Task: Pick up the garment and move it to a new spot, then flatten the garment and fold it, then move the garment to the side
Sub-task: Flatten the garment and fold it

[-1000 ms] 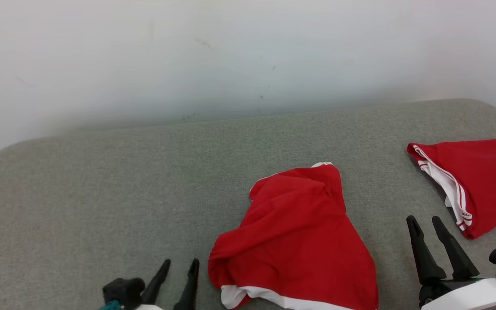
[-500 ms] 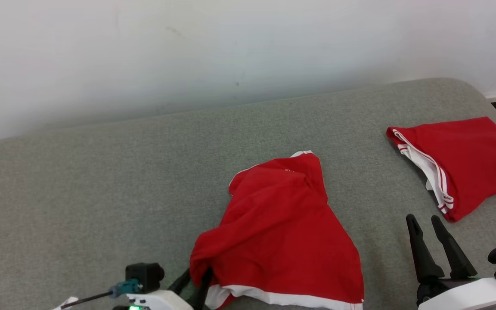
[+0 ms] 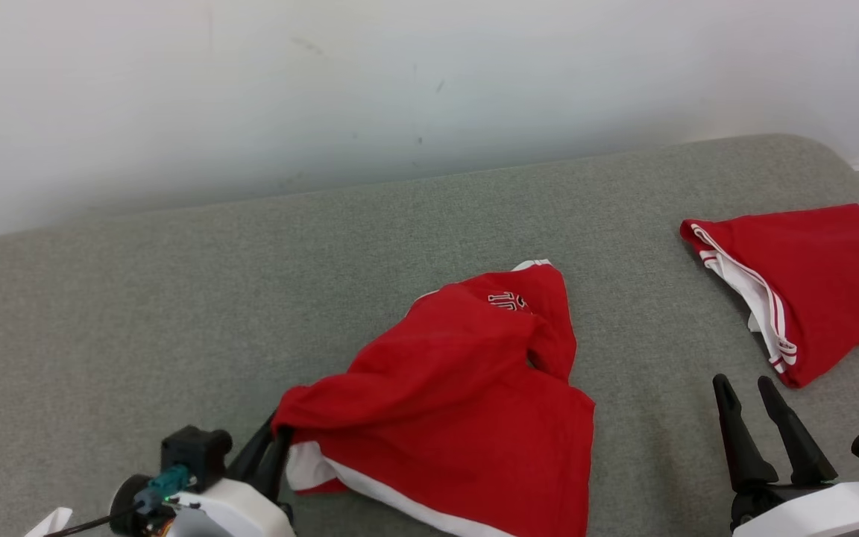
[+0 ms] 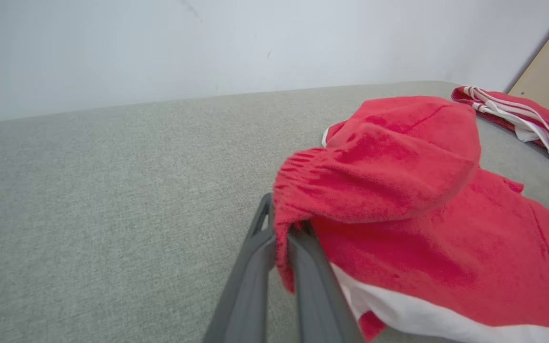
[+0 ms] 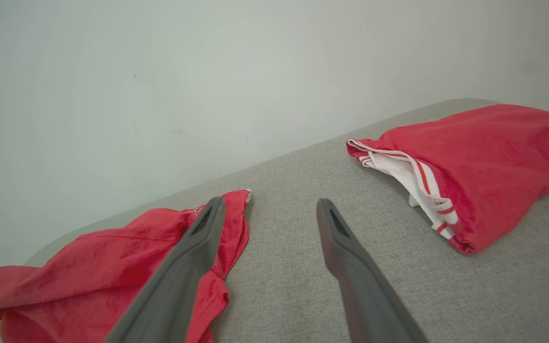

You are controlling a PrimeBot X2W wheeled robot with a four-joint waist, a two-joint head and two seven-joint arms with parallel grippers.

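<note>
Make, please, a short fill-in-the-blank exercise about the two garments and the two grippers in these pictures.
The left gripper is shut on the crumpled garment, which lies on a ____ cushion.
The right gripper is ____, not shut, and holds nothing.
The folded garment lies to the robot's ____ of the crumpled one.
Both garments are ____ with white trim.
Missing words: grey; open; right; red.

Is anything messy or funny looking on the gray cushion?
Yes. The red garment in the middle is crumpled, humped up and flopped over itself, with one corner pinched in the left end effector. The other red garment near the right edge lies folded. Nothing looks torn or spilled.
</note>
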